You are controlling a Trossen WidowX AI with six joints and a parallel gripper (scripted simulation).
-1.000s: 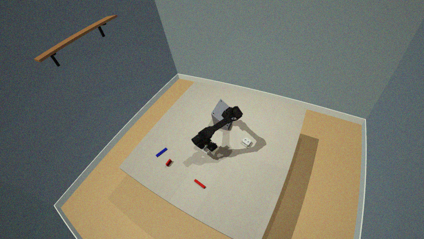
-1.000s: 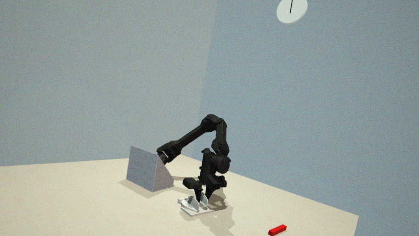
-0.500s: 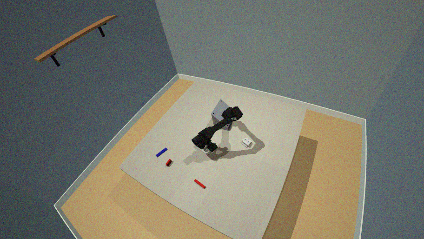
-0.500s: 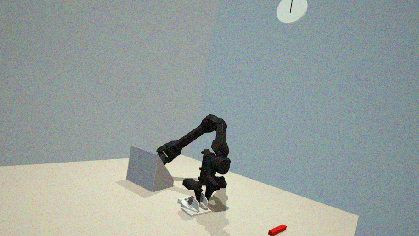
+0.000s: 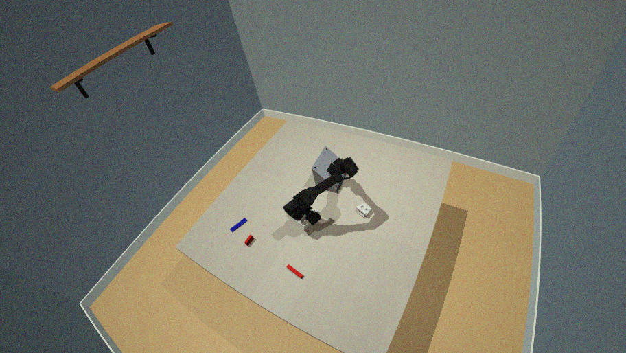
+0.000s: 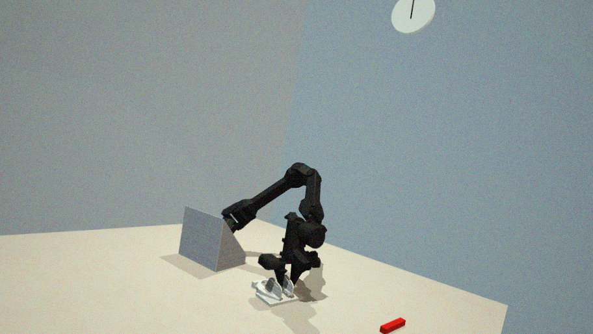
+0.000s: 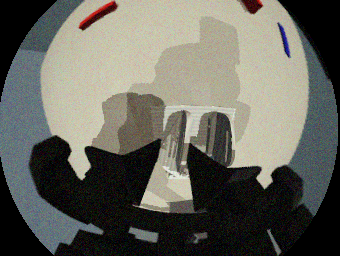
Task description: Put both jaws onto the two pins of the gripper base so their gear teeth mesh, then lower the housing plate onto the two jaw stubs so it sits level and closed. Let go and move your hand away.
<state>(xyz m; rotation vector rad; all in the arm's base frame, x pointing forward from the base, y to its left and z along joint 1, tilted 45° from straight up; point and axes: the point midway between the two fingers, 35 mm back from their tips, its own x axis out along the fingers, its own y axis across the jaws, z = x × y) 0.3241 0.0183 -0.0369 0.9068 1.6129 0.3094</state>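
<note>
The white gripper base [image 6: 283, 301] [image 7: 200, 109] lies flat on the table under my hand. My gripper [image 6: 288, 284] [image 7: 173, 144] points down at it and is shut on one pale upright jaw [image 6: 287, 289] [image 7: 174, 145], which stands at the base's left part in the wrist view. The other jaw [image 6: 273, 290] [image 7: 220, 140] stands on the base beside it, outside my fingers. The pins, the gear teeth and the held jaw's lower end cannot be made out. The white housing plate [image 5: 363, 209], with two round holes, lies apart on the table in the top view.
A red bar [image 5: 294, 271] [image 6: 392, 325] [image 7: 98, 15], a short red block [image 5: 248, 240] [image 7: 252, 5] and a blue bar [image 5: 238, 224] [image 7: 284, 40] lie on the table. A grey wedge-shaped stand [image 5: 324, 164] [image 6: 201, 238] is at the arm's root.
</note>
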